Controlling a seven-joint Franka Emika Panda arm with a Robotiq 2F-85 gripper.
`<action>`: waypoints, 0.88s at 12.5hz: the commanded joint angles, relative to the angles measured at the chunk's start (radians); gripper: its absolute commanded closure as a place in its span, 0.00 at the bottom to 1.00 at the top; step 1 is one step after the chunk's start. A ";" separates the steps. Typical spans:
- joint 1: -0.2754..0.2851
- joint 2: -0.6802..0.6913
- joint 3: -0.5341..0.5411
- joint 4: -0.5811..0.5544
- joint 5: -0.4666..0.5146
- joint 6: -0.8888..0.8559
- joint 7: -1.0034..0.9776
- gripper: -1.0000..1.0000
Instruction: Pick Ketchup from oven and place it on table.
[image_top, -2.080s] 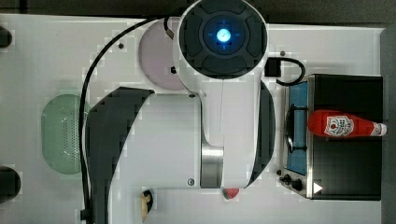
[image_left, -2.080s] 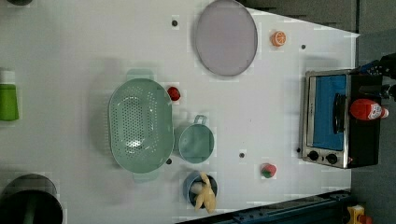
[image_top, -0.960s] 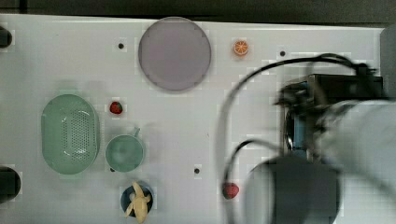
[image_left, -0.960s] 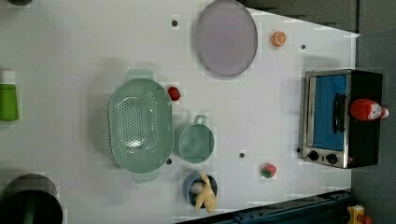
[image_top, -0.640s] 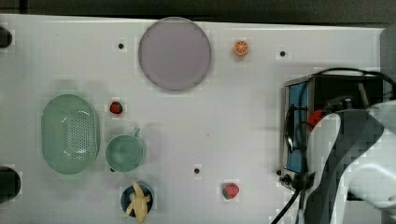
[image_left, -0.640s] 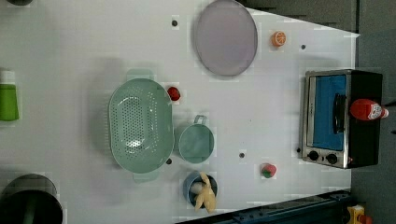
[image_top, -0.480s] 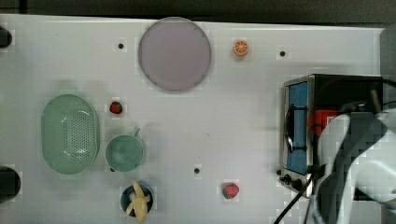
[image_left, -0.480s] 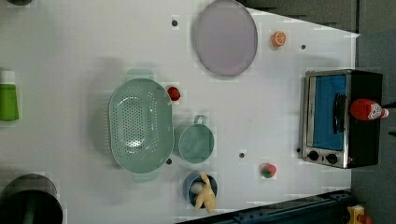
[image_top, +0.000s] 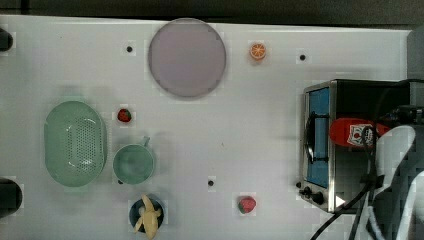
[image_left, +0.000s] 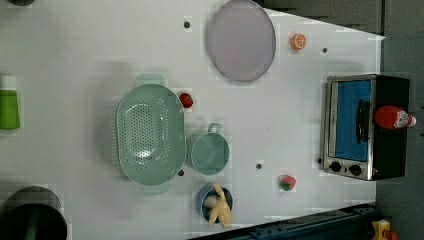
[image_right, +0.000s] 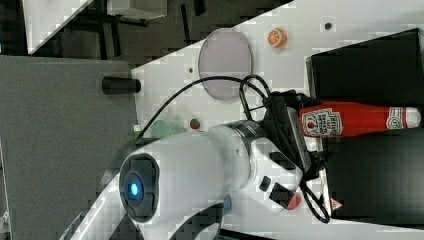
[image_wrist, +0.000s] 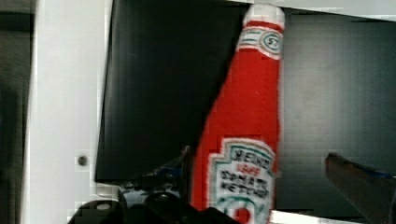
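The jaws stand released either side of the ketchup (image_wrist: 245, 140), which lies on the oven (image_wrist: 154, 93) roof; label reads "Heinz Tomato Ketchup"; mostly dark roof beyond.

Even overhead light is washing the large flat white table (image_top: 260, 125) bright, soft shadows are pooling beside objects, and blocky compression is smearing every edge.

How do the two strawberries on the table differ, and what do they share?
One strawberry lies beside the green colander; the other strawberry lies out toward the oven. In the top view the second looks slightly bigger and paler. Both are small, red, and rest on the bare table.
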 joint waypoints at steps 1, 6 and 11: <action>0.010 0.093 -0.001 0.017 0.072 0.002 -0.017 0.00; 0.003 0.149 -0.001 0.013 0.133 0.020 -0.016 0.00; 0.004 0.158 0.000 0.008 0.133 0.020 -0.017 0.36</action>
